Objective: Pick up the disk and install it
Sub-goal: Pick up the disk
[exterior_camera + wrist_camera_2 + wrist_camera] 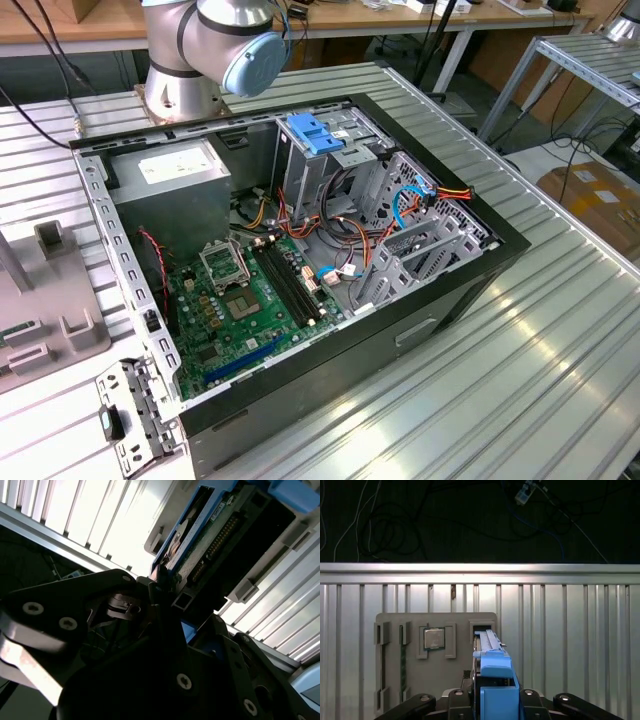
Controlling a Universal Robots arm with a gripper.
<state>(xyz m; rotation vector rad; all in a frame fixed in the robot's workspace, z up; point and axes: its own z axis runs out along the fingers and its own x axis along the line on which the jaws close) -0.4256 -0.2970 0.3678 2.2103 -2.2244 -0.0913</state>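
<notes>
Gripper (495, 706) first: in the first wrist view its two dark fingers are clamped on the disk (493, 677), one against each broad face. The disk is seen edge-on, blue carrier frame nearest the camera. Its long axis runs straight out from the fingertips toward a grey fixture plate (395, 622). That plate lies beyond the fingertips on the ribbed aluminium table (570, 630) and carries a square processor chip (434, 638) in one recess. An open dark slot sits just past the disk's far end. Past the table's edge is a dark floor with loose cables (395, 525).

In the second wrist view the gripper (182, 612) shows as black linkage with screws. One fingertip (159, 586) presses the near end of the disk (220, 535). The disk's green circuit-board face and rows of connector pins are turned to the camera, blue frame along its edges. Its length slants away from the fingers over the bright table slats.

In the exterior view the arm's base (190, 60) stands behind an open computer case (470, 270) lying on the same table. Inside the case are a motherboard (240, 300), a grey power supply (170, 185) and a light-blue bracket (312, 135). Wooden benches and a cardboard box (595, 195) stand around.
</notes>
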